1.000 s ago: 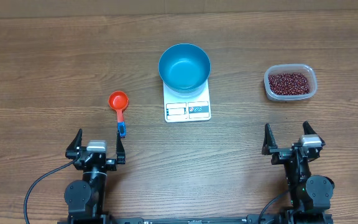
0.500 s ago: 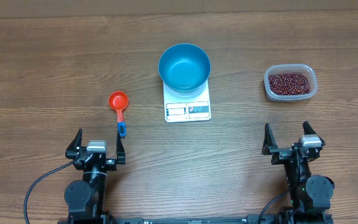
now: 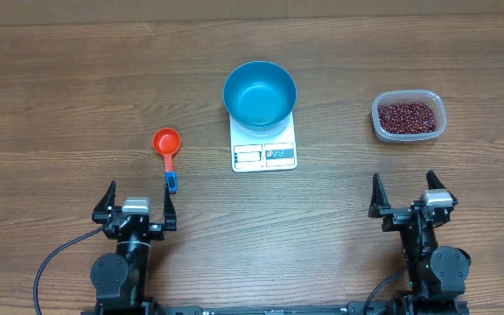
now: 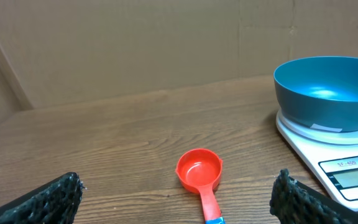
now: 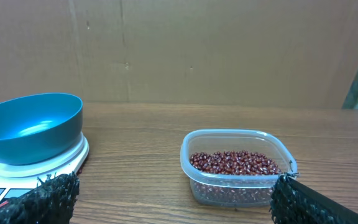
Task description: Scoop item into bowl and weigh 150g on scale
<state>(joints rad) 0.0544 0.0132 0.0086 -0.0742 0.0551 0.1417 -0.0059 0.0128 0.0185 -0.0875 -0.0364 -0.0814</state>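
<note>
An empty blue bowl stands on the white scale at the table's centre. Dark red-brown beans fill a clear plastic tub at the right. A red scoop with a blue handle tip lies left of the scale. My left gripper stands open near the front edge, just in front of the scoop's handle. At the front right, well short of the tub, my right gripper is open and holds nothing.
The wooden table stretches wide to the left and behind the scale. A brown cardboard wall rises at the table's far edge. A black cable loops by the left arm's base.
</note>
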